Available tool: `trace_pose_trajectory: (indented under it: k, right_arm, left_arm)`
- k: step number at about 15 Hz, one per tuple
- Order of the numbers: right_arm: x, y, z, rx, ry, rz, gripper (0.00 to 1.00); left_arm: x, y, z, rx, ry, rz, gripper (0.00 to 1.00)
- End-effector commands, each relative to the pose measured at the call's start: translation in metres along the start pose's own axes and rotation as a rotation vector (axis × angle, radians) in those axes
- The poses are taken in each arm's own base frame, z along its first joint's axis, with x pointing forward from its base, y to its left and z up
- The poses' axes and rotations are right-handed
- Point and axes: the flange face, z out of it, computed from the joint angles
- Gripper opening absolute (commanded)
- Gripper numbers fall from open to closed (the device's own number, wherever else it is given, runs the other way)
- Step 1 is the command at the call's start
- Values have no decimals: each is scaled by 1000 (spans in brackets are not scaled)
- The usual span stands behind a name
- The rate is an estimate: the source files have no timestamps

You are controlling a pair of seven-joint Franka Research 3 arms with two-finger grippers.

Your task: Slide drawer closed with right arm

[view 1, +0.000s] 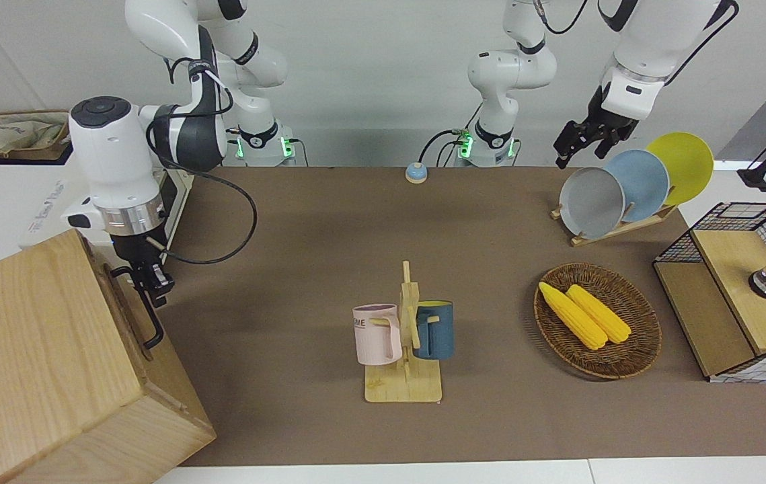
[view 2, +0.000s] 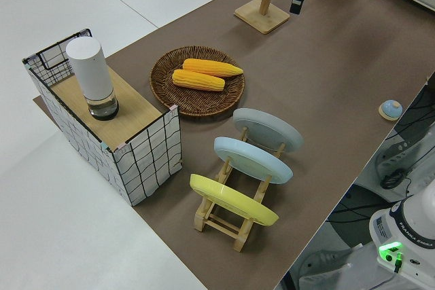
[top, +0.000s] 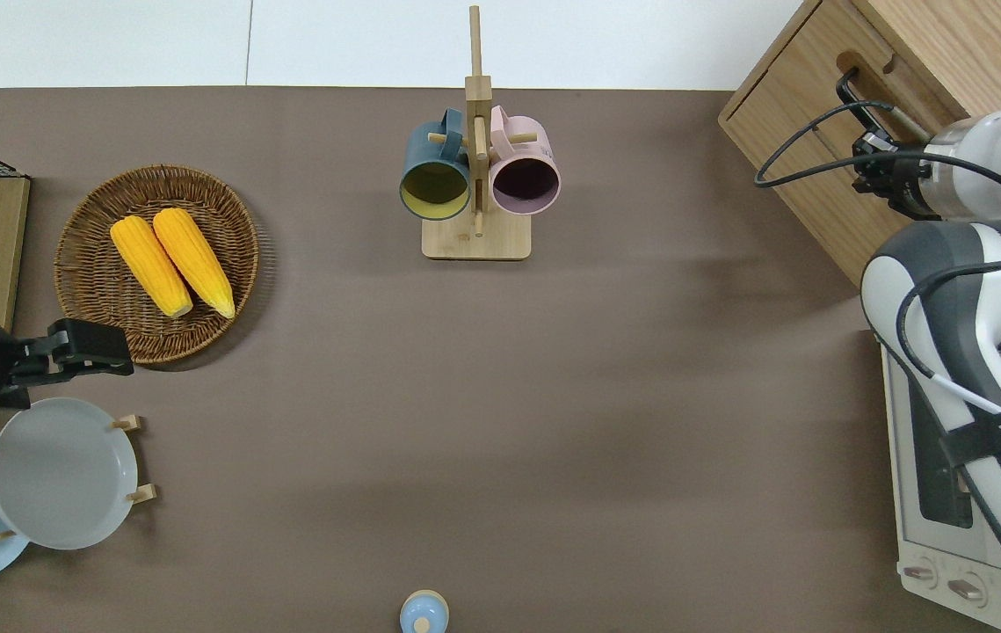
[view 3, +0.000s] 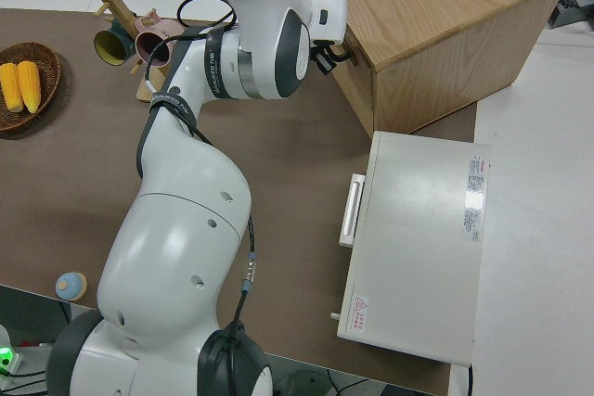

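Sitting flush in the cabinet (view 1: 53,349) at the right arm's end of the table, toward the edge farther from the robots, the drawer (view 1: 128,302) is shut. Right gripper (view 1: 152,284) is at the black loop handle (view 1: 147,316), at its end nearer the robots; can't tell if the fingers are spread or pinching. Left arm parked, its gripper (view 1: 581,138) open.

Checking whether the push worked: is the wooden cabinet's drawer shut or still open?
Shut: the drawer front sits flush with the cabinet, no gap showing, right gripper at its handle.
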Motion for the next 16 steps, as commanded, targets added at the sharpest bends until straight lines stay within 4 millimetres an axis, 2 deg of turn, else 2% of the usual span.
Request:
trace_pose_trajectory:
  k: [1,4,7,10,11,12,13,16]
  right_arm:
    - [-14,-11,-19,-25,-20,-32,0]
    - [-46,-21,-38,-37,-55,-107,0]
    - [-76,-23,-58,-93,-132,-312,10]
    - [-90,-13,-87,-119,-186,-530,144]
    - [-92,-9,-96,-122,-199,-580,212]
    - [-94,-7,-106,-113,-212,-628,538]
    - [-96,-4,-115,-107,-222,-665,956]
    - [-104,1,-138,-98,-240,-754,983]
  left_arm:
    - [-4,-3,-4,1,-5,8,993]
    - [-4,-3,-5,0,-3,6,993]
    - [-4,-3,-5,0,-3,8,993]
    - [-4,-3,-4,1,-5,6,993]
    - [-4,-3,-5,0,-3,6,993]
    - [-4,-3,-5,0,-3,6,993]
    - [-4,-3,-5,0,-3,6,993]
    - [-4,-3,-5,0,-3,6,993]
